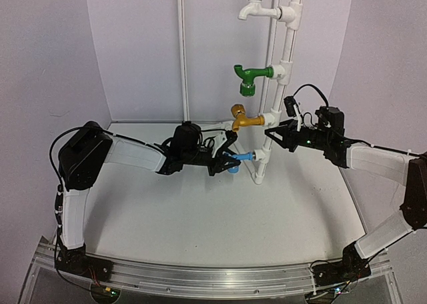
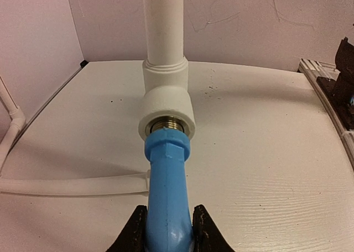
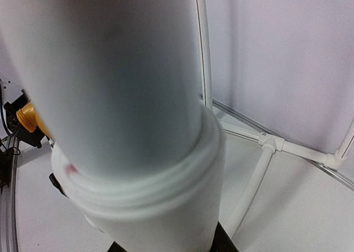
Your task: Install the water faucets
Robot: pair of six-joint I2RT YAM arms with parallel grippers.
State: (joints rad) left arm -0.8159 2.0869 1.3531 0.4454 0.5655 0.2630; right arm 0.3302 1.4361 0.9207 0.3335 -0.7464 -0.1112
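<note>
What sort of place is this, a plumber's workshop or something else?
Probably a robot test booth, not real plumbing: a mock white pipe stand carrying coloured taps, plain white walls around a tabletop, and two robot arms bolted to a metal rail.

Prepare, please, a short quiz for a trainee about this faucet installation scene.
1. True or false: the left end effector holds the gold faucet.
2. Where does the sky-blue faucet meet the white vertical pipe? A) top fitting B) lowest fitting C) nowhere yet
3. Which thing does the right end effector clamp?
Key: 1 false, it holds the sky-blue faucet. 2 B. 3 the white vertical pipe.
</note>
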